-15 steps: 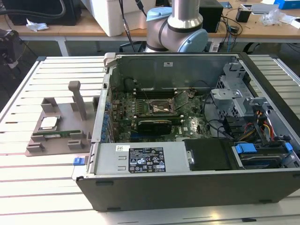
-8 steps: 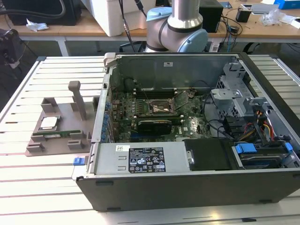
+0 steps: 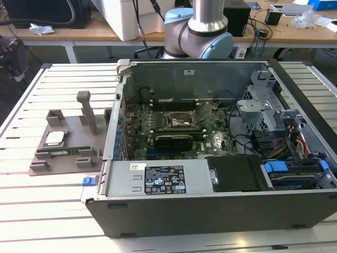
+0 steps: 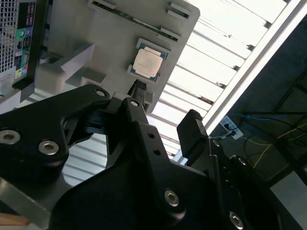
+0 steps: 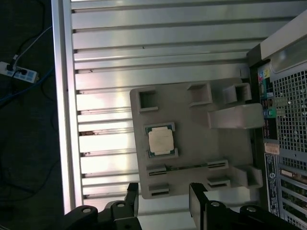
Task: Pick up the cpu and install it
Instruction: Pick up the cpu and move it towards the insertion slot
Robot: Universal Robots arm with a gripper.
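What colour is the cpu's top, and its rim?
The cpu has a shiny silver-white top and a thin dark green rim, best seen in the first wrist view.

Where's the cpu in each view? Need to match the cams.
Exterior view: cpu lies on the grey fixture, to the exterior view's left of the open computer case.
First wrist view: cpu sits in the square pocket of the fixture.
Second wrist view: cpu sits in the same pocket of the fixture.
Shared landmark: the grey fixture.

cpu (image 5: 160, 141) on tray (image 5: 201, 143) beside PC case (image 5: 288, 120)
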